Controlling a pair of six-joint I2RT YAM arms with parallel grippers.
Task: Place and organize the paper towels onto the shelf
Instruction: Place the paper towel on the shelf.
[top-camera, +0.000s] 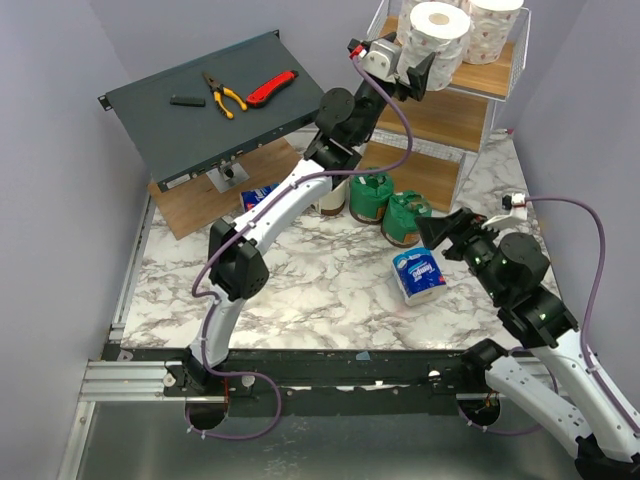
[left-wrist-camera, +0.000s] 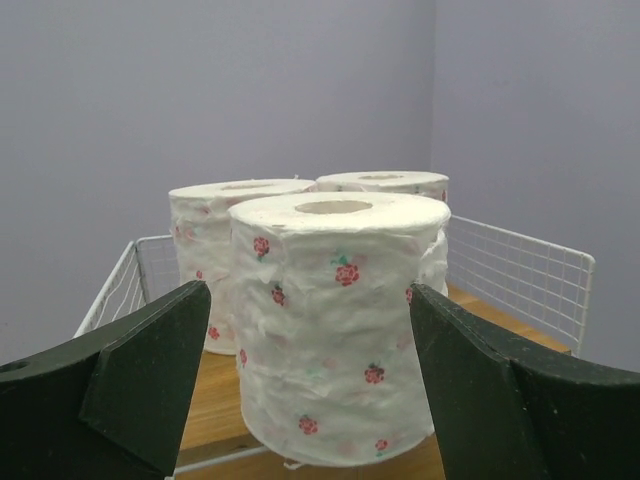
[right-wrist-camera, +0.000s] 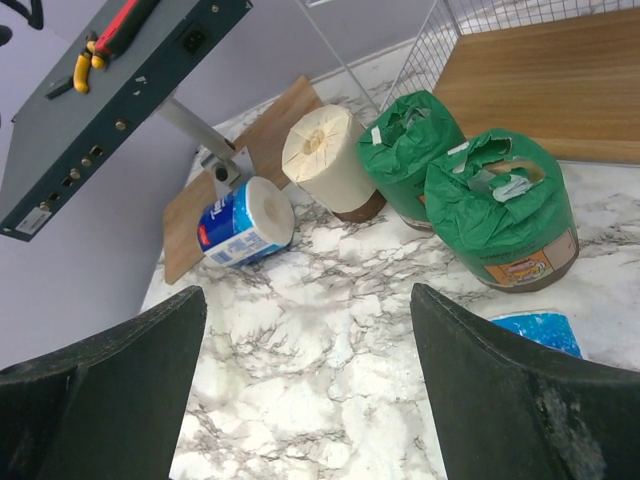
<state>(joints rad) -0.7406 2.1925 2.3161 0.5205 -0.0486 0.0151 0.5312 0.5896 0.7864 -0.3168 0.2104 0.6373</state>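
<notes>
Done: 3 pink-print rolls (left-wrist-camera: 335, 330) upright on shelf (top-camera: 440, 115) top tier, inside wire rim. Remaining: cream roll (right-wrist-camera: 325, 160), 2 green-wrapped rolls (right-wrist-camera: 500, 205), blue-and-white packs (right-wrist-camera: 245, 222), all on marble table (right-wrist-camera: 330, 350) nr shelf foot. Left gripper (left-wrist-camera: 310, 290): jaws wide, astride front roll, no grip evident. Right gripper (right-wrist-camera: 305, 300): spread wide, empty, above table.

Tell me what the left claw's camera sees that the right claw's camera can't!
Only the left wrist view: three flowery white rolls standing on the shelf, on its top board. Only the right wrist view: two green-wrapped rolls, a cream roll and a blue-and-white pack on the marble table, plus the grey box. Both: an open claw in front (left claw, right claw), shelf wood and purple wall.
</notes>
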